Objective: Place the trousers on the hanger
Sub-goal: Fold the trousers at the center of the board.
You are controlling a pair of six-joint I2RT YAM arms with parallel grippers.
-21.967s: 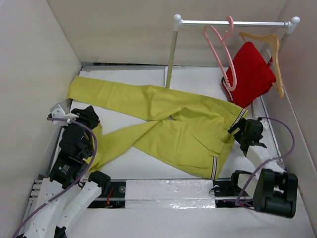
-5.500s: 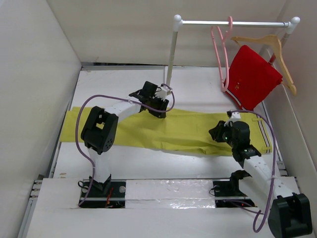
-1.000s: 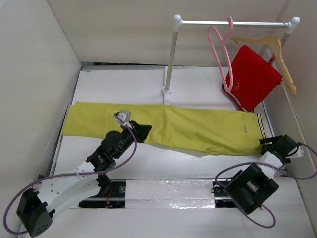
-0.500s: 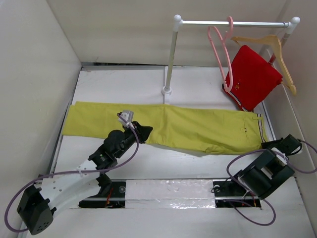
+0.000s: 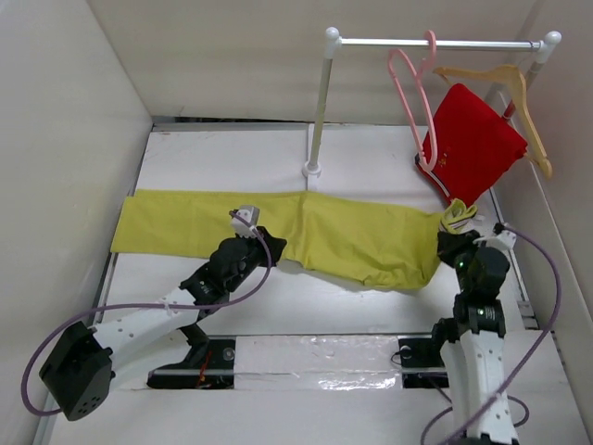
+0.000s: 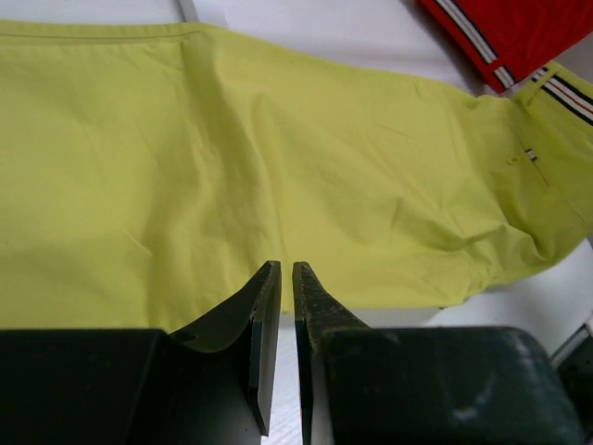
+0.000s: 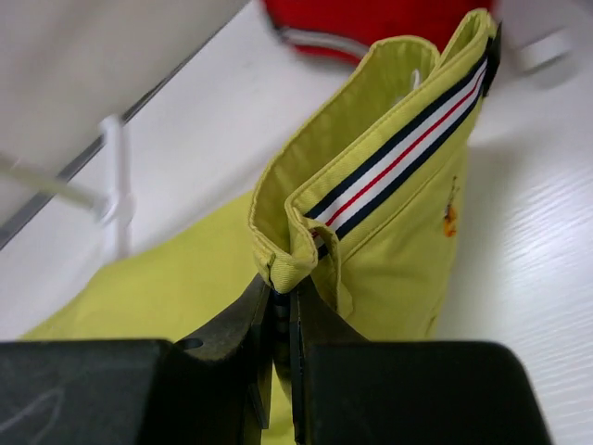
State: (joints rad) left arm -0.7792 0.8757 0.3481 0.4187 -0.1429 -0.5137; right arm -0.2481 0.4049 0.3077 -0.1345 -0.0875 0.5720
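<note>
One pair of trousers [image 5: 352, 236], yellow-green, lies flat across the white table [image 5: 371, 158]. In the overhead view the legs run out toward 9 o'clock and the waist end sits toward 3 o'clock. The waistband, with its dark, white and red striped trim, is bunched and lifted off the table at that end.

Two hangers hang on one white rail [image 5: 482, 44] at about 1 o'clock:
- the hanger [image 5: 406, 102], thin pink plastic, hooked on nearer the rail's middle;
- a light wooden hanger [image 5: 508, 74], hooked on at the rail's 3 o'clock end.

One red garment [image 5: 473, 139] hangs below and between them, well apart from the flat part of the trousers and just beyond the lifted waistband.

Two grippers:
- The right gripper [image 5: 456, 234] has its fingers pressed onto a fold of the waistband. Its wrist view shows the striped band standing up out of the tips [image 7: 283, 297]. The rest of the trousers [image 7: 389, 241] trails off toward 9 o'clock, and the red garment is at its 12 o'clock, well apart.
- The left gripper [image 5: 269, 248] hovers over the near edge of the trousers, about mid-length. Its wrist view shows the fingers nearly together [image 6: 287, 278], only a thin slit between them, with no cloth seen in the slit. The trousers [image 6: 278, 167] spread from its 12 o'clock outward to both sides, and the red garment [image 6: 519, 32] is at its 1 o'clock.
</note>
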